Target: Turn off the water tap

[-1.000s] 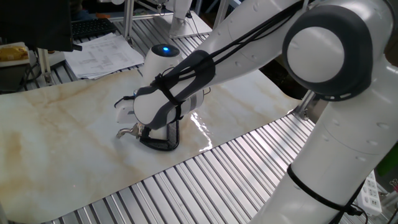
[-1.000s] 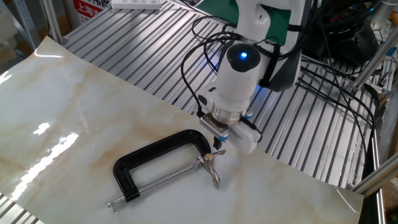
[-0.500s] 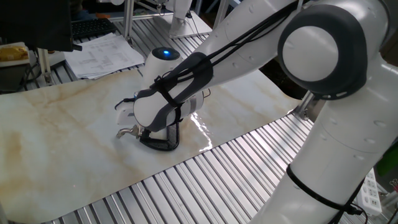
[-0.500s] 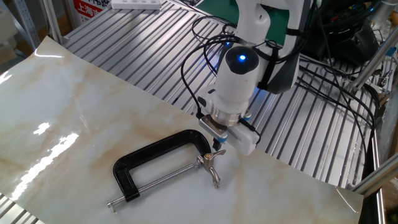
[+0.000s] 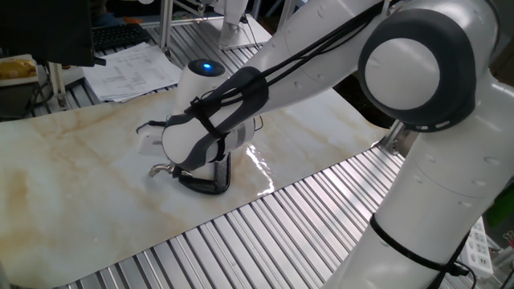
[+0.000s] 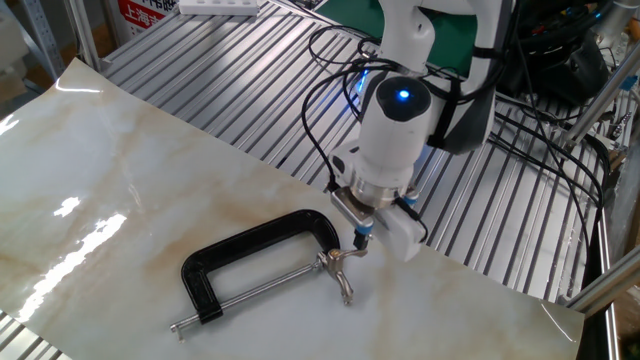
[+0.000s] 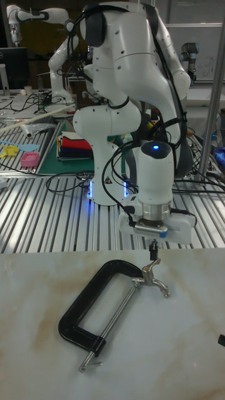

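Fingers [image 7: 152, 249] down, narrow, pushing 1 upturned wing of the water tap [image 6: 262, 265] handle just beneath them on the table [image 6: 110, 190]. Contact's made; the twist looks barely started.

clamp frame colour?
Black, glossy. The clamp shows it best in the other fixed view; its screw rod and handle are silver.

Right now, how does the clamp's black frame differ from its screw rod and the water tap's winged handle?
The black frame is thick, curved into a C and dark; the screw rod is thin, straight and silver. The frame lies flat on the marble sheet, while the water tap's winged handle sticks up at one end, right below the gripper. The frame and rod belong to one clamp, lying on the table.
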Motion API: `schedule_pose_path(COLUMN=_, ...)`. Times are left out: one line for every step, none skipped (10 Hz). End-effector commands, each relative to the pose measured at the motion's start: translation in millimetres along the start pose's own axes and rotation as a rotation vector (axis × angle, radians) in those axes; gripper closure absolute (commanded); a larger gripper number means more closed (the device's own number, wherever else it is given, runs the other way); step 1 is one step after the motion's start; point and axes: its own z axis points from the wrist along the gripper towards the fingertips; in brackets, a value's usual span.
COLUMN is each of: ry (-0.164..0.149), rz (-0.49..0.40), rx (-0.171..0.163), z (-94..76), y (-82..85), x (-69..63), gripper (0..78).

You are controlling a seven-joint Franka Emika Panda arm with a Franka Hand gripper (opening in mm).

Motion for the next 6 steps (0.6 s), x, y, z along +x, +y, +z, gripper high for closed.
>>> schedule_pose_path(ry=-0.041, rz=0.102, rx=-0.020, z=-4.9, y=16.3, x=-18.3, gripper=77.6)
schedule_pose_path(ry=-0.042, rz=0.111, rx=-0.021, z=-5.6, y=19.1, x=-22.5, gripper=77.6)
schedule_pose_path(ry=-0.045, rz=0.125, rx=-0.023, z=-6.2, y=21.0, x=-25.7, gripper=77.6)
schedule_pose_path(ry=-0.046, rz=0.139, rx=-0.024, z=-6.5, y=21.9, x=-27.1, gripper=77.6)
schedule_pose_path(ry=-0.045, rz=0.173, rx=-0.027, z=-7.1, y=23.1, x=-28.9, gripper=77.6)
schedule_pose_path(ry=-0.046, rz=0.195, rx=-0.032, z=-7.2, y=23.2, x=-29.1, gripper=77.6)
